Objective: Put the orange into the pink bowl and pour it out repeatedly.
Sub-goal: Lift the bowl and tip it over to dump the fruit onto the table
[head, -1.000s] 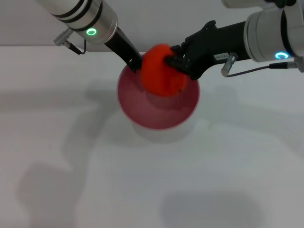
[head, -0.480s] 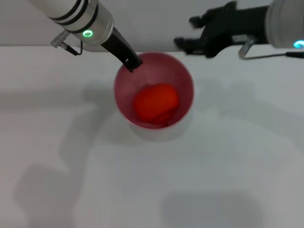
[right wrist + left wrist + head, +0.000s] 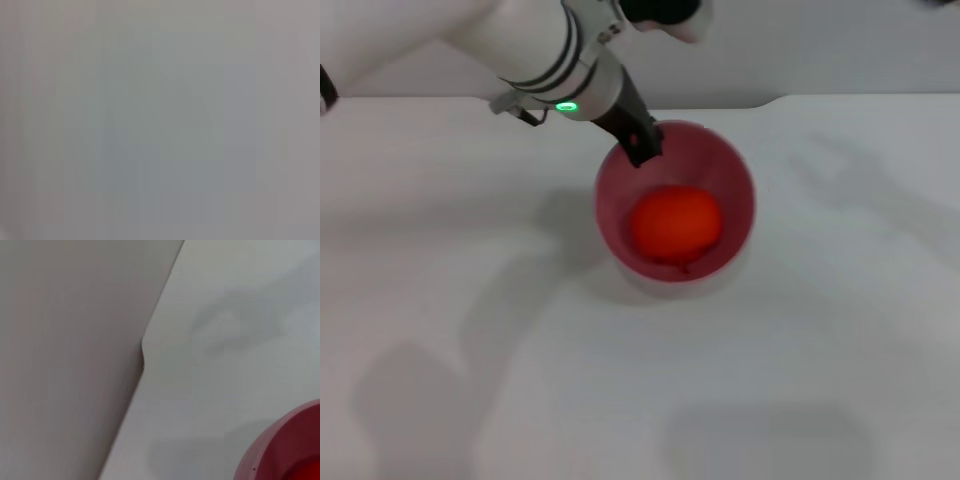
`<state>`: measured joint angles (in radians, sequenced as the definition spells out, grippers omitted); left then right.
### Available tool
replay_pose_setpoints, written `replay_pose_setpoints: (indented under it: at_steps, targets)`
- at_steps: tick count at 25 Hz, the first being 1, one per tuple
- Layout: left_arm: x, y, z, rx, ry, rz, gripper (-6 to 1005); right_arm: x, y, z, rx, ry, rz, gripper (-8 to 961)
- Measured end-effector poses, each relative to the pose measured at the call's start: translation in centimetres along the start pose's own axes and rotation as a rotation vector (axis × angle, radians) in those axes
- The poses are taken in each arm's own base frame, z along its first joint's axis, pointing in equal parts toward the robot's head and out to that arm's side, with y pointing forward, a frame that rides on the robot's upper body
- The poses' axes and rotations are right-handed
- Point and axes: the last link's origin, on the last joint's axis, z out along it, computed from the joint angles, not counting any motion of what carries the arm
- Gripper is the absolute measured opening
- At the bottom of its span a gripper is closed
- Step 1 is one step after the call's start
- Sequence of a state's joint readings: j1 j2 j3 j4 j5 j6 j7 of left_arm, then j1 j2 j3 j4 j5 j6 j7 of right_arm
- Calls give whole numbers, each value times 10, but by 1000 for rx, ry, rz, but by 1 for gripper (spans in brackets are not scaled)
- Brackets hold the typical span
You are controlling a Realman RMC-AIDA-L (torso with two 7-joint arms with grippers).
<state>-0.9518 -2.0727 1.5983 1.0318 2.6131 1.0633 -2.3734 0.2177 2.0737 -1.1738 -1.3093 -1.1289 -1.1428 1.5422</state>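
A small orange (image 3: 675, 223), bright red-orange and roundish with a softly matte skin, is seen lying inside the pink bowl (image 3: 731, 172), resting on the bowl's floor and filling about half its width. The bowl, a smooth, glossy plastic hemisphere with a plain rim, is seen from above on a white, matte tabletop (image 3: 520, 380) marked only by soft grey shadows. The bowl's far-left rim is gripped by the left end effector (image 3: 638, 146), whose dark fingers are clamped narrowly onto the wall, one finger reaching over the edge. Behind the fingers, the left arm's white cylindrical wrist housing is banded with dark rings and carries a small glowing green indicator ring (image 3: 565, 106); a thin grey cable loop is seen beside it. In the left wrist view, a curved section of the bowl's rim (image 3: 280, 440) is shown at one corner with a sliver of the orange (image 3: 305, 472) inside, set against the pale tabletop (image 3: 225, 365) and a plain grey wall beyond its edge. The right end effector is only partly shown at the top edge of the head view, and only a featureless grey surface is recorded by the right wrist camera. No brand, label or legible writing is shown on any object.
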Motion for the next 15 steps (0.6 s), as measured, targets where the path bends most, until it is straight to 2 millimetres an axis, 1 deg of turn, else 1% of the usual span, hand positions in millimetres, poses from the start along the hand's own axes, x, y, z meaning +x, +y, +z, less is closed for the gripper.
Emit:
replay_pose_setpoints:
  at_steps: [3,4,5,8,11,15]
  targets:
    - [7,4,2,29,37,37,44,1,-8,-39,64,-256,-52,549]
    - [11,7,3,39,57,53,44,3,-9,-49,82,-308,-63,549]
    - [13,9,3,47,70,66,44,5,-12,-63,118,-381,-85,549]
    - [23,16,4,85,127,123,44,12,-16,-95,220,-513,-130,548]
    - [34,26,3,131,187,202,43,16,-17,-118,288,-601,-143,548]
    - [47,38,2,220,296,293,43,17,-16,-133,325,-658,-149,548]
